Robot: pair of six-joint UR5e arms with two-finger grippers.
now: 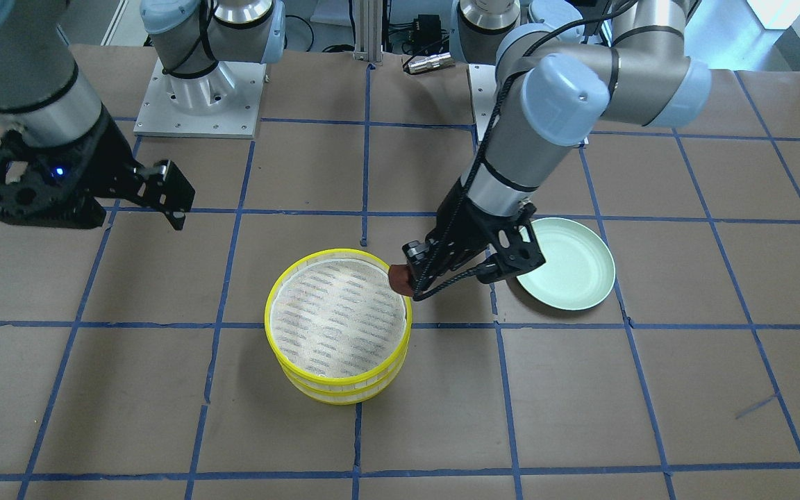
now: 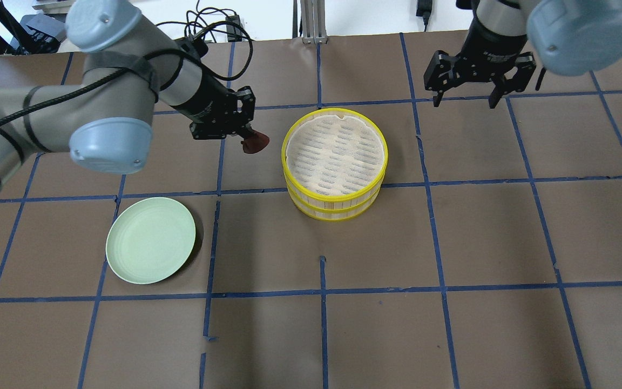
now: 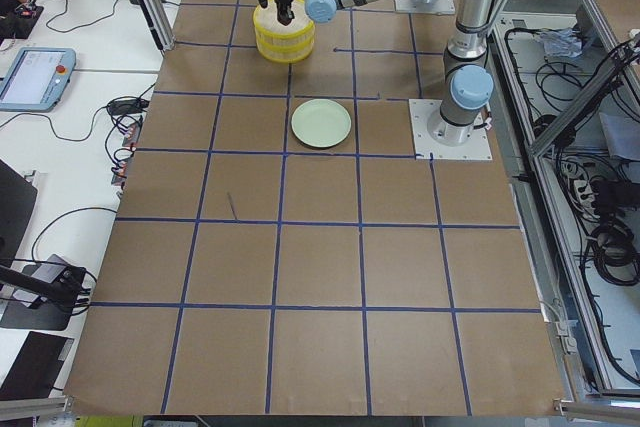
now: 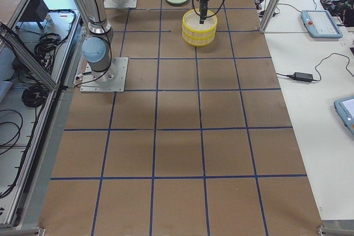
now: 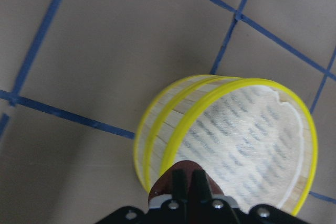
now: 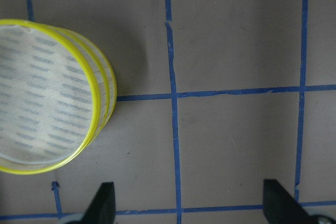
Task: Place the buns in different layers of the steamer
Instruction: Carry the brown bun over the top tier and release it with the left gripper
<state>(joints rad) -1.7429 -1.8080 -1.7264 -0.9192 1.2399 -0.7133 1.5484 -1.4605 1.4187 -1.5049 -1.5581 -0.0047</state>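
The two yellow-rimmed steamer layers (image 2: 335,165) stand stacked at the table's middle, and the top mesh (image 1: 334,316) is bare. My left gripper (image 2: 251,141) is shut on the reddish-brown bun (image 2: 256,141) and holds it in the air just beside the stack's rim; the bun also shows in the front view (image 1: 400,279) and the left wrist view (image 5: 164,186). My right gripper (image 2: 465,97) is open and empty, raised off to the stack's other side. The white oblong bun shows in no view; the lower layer's inside is hidden.
A pale green plate (image 2: 150,239) lies bare on the table on the left arm's side, also in the front view (image 1: 573,262). Blue tape lines grid the brown tabletop. The arm bases (image 1: 198,97) stand at the robot's edge of the table.
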